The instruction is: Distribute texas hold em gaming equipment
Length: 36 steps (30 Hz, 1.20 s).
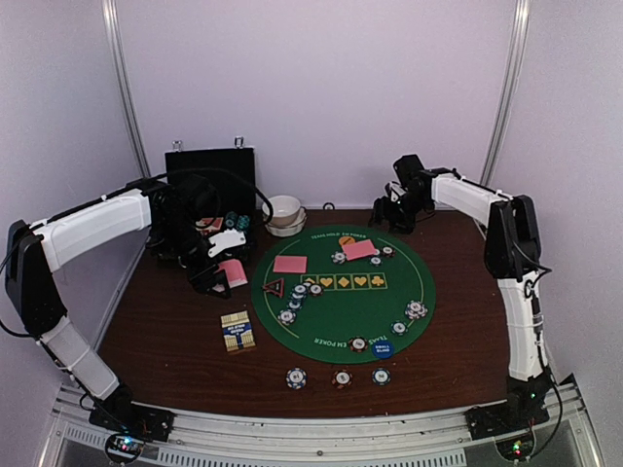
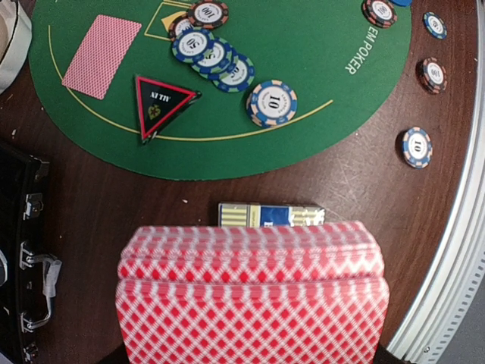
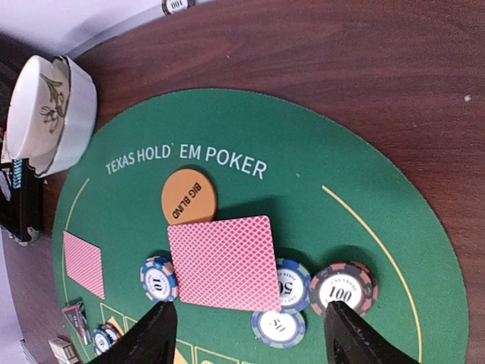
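Across the green mat (image 3: 341, 197) we see chips (image 3: 341, 288) touching a card (image 3: 223, 262); left gripper (image 1: 216, 275) clamps the deck (image 2: 250, 296), right gripper (image 3: 250, 327) gapes wide.

Left arm (image 1: 92, 229): I see white shells, black joints, a black cable.
Right arm (image 1: 469, 196): same white-and-black on my feed.
Right fingers (image 3: 155, 337): matte black.

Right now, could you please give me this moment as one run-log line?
left gripper: shut on card deck | right gripper: open over face-down card on green mat | big blind token: beside that card
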Each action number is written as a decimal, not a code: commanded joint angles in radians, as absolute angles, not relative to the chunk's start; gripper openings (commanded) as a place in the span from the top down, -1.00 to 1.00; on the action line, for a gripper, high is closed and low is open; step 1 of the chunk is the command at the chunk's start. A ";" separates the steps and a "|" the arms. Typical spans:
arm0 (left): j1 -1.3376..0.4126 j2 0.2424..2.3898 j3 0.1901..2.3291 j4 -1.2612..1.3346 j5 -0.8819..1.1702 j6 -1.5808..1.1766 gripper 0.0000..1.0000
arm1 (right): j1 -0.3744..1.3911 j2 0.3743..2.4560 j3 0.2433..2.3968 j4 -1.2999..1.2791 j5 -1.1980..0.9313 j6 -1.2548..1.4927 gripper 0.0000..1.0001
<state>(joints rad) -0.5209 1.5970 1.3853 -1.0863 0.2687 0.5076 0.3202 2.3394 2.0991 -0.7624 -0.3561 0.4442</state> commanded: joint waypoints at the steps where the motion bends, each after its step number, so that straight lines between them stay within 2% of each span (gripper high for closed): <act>1: -0.523 1.573 1.396 -1.086 0.287 0.520 1.00 | 0.329 2.144 2.021 -0.720 -0.331 0.442 -0.45; 10: -0.523 1.609 1.444 -1.085 0.302 0.501 1.00 | 0.502 1.897 1.611 -0.375 -0.578 0.663 -0.62; 18: -0.524 1.634 1.478 -1.085 0.320 0.475 1.00 | 0.685 1.831 1.369 -0.024 -0.709 0.898 -0.67; 25: -0.524 1.639 1.491 -1.095 0.343 0.468 1.00 | 0.795 1.893 1.371 0.157 -0.731 1.019 -0.70; 36: -0.524 1.627 1.484 -1.095 0.352 0.478 1.00 | 0.876 2.045 1.520 0.216 -0.779 1.082 -0.71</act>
